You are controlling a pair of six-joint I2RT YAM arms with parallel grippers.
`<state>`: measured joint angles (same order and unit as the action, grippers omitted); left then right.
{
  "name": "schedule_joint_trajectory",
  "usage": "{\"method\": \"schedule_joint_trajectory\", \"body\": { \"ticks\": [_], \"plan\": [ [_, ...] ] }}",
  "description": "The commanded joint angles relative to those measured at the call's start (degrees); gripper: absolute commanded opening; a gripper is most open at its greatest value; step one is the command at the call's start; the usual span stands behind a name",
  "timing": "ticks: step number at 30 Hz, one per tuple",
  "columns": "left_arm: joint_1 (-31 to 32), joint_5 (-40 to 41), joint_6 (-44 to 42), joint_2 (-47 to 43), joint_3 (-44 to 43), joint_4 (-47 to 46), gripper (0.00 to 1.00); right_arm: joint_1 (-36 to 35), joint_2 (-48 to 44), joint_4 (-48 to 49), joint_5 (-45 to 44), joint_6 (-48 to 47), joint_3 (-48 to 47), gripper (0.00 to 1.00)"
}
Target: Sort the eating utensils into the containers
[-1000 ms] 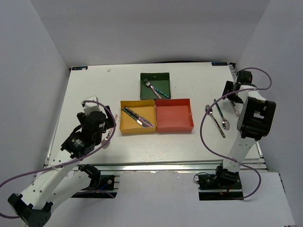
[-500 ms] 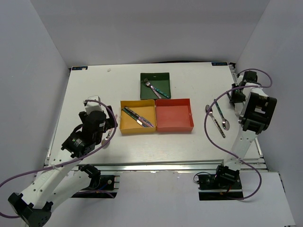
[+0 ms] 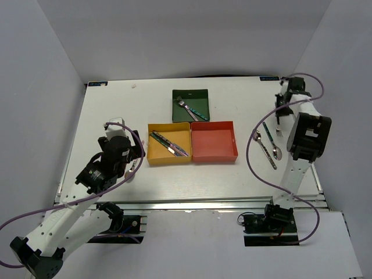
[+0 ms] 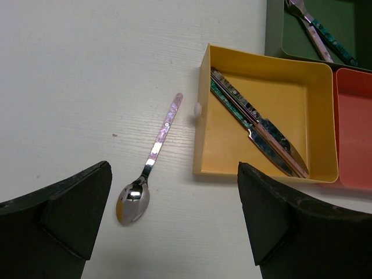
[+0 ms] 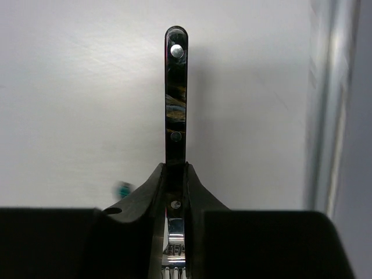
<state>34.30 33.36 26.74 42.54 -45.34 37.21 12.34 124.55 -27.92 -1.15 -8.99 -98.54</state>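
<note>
My right gripper (image 5: 175,170) is shut on a dark-handled fork (image 5: 176,110), whose handle sticks out past the fingertips; the top view shows the fork (image 3: 279,129) hanging at the table's far right. Several utensils (image 3: 268,145) lie on the table just left of it. A pink-handled spoon (image 4: 156,150) lies left of the yellow tray (image 4: 323,125), ahead of my open left gripper (image 4: 174,218). The yellow tray (image 3: 157,152) holds knives (image 3: 170,143). The green tray (image 3: 178,97) holds forks (image 3: 192,108). The red tray (image 3: 214,142) sits beside the yellow one.
The three trays are grouped mid-table, touching one another. The table's right edge and metal rail (image 5: 331,116) run close beside my right gripper. Grey walls enclose the table on three sides. A purple cable (image 3: 253,160) loops off the right arm.
My right gripper has shut on the dark-handled fork and carried it a little to the left. The left arm has hardly moved.
</note>
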Motion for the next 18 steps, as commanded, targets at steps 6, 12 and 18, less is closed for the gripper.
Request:
{"method": "schedule_joint_trajectory", "body": {
  "ticks": [6,12,18],
  "plan": [
    [0.15,0.65,-0.02,-1.32,0.60,-1.17,0.98,-24.63,-0.55,4.26,15.30,-2.44,-22.21,0.00],
    [0.15,1.18,0.33,0.61,0.43,-0.91,0.98,-31.84,3.85,18.66,18.81,2.49,-27.13,0.00],
    [0.15,1.97,0.59,2.45,0.25,-0.47,0.98,-37.38,9.55,25.54,18.11,1.10,-29.34,0.00]
  ]
}}
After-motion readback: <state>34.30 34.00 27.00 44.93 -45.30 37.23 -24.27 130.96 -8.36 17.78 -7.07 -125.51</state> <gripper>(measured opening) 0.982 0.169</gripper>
